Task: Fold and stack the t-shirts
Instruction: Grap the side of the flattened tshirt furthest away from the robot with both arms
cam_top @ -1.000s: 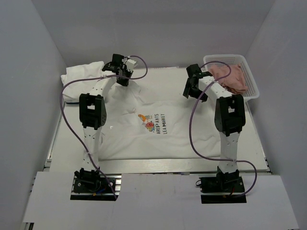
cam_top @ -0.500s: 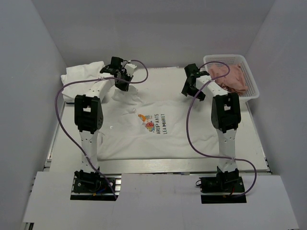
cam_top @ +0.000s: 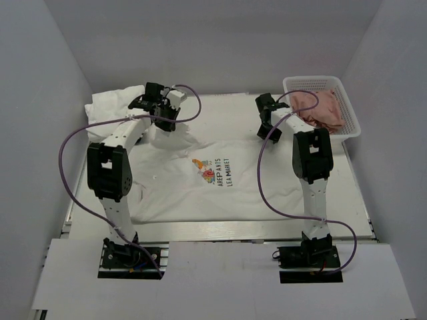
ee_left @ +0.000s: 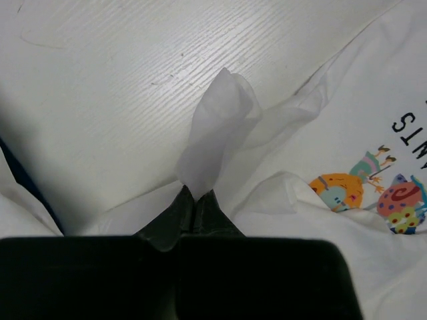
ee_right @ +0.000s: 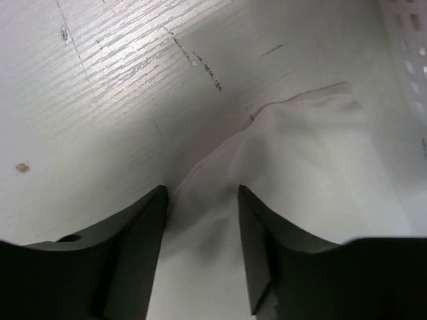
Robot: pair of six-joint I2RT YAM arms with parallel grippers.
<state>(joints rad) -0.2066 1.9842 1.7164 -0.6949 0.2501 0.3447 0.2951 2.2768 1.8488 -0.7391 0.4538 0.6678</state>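
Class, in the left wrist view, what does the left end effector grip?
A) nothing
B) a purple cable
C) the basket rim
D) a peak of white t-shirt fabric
D: the left end effector is shut on a raised fold of the printed t-shirt.

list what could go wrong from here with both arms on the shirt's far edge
1. The left end effector pinches only a thin peak of the shirt; it may slip out on the lift.
2. The right end effector stands open around the shirt's edge; it may catch too little cloth, leaving the fold skewed.
3. The right arm works close to the basket and could bump it.
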